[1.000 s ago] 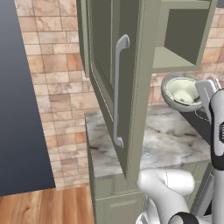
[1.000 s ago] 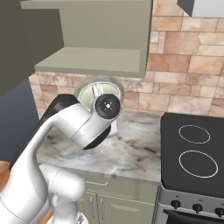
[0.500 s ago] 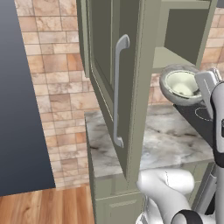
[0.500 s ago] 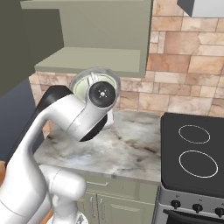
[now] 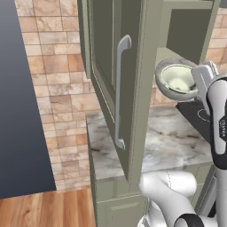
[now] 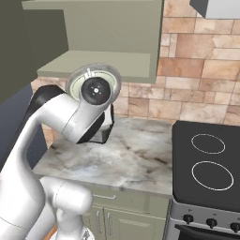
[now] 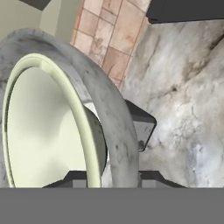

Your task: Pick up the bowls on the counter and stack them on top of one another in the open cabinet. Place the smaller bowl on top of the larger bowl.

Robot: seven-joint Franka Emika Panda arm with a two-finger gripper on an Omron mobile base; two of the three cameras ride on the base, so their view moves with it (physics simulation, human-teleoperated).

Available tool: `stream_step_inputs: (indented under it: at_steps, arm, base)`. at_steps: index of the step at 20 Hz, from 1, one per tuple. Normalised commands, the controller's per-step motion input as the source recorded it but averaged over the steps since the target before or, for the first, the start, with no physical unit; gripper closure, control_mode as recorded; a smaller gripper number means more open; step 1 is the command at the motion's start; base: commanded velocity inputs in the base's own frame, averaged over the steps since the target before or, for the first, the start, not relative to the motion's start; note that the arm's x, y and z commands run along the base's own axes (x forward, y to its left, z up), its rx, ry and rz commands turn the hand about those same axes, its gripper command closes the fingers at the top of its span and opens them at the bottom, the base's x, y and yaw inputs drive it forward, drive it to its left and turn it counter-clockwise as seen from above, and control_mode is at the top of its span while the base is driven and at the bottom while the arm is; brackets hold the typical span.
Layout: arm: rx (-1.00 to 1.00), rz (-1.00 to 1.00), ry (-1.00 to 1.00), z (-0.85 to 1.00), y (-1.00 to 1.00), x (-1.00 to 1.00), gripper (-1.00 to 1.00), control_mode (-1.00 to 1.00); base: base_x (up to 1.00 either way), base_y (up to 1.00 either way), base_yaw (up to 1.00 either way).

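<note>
The larger bowl [image 5: 177, 80], grey-silver, hangs in the air, tipped steeply on its side. Its rim [image 6: 77, 77] is level with the front edge of the open cabinet's shelf [image 6: 98, 63]. My gripper [image 5: 201, 80] is shut on the bowl's wall. In the hand view the gripper [image 7: 116, 127] has one dark finger [image 7: 141, 124] outside the bowl [image 7: 52, 131], with the other inside it. The cabinet door [image 5: 133, 66] stands open to the left of the bowl. The smaller, pale bowl sits inside the larger one.
The marble counter [image 6: 136, 150] lies below the bowl, the black stovetop [image 6: 211, 164] to its right. The door's long silver handle [image 5: 119, 88] juts toward the base. A brick wall [image 6: 197, 70] backs the counter. My arm's elbow [image 6: 56, 117] bulks below the shelf.
The gripper has carried the bowl up and a little closer to the cabinet shelf's edge, tipping it more. The grip has not changed.
</note>
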Motion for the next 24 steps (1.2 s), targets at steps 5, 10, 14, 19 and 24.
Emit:
stream_step_inputs:
  at_steps: [5,10,14,19,24]
  arm:
    - [0.00,0.00,-0.03,0.23,0.19,0.17,1.00,-1.00]
    - [0.00,0.00,-0.06,0.30,0.06,0.20,1.00,-1.00]
    - [0.00,0.00,-0.06,0.30,0.03,0.22,1.00,-1.00]
    - [0.00,0.00,-0.05,0.25,0.04,0.29,1.00,-1.00]
    - [0.00,0.00,-0.03,0.28,0.02,0.29,1.00,-1.00]
  base:
    - [0.00,0.00,0.00]
    - [0.00,0.00,0.00]
    - [0.00,0.00,0.00]
    - [0.00,0.00,0.00]
    - [0.00,0.00,0.00]
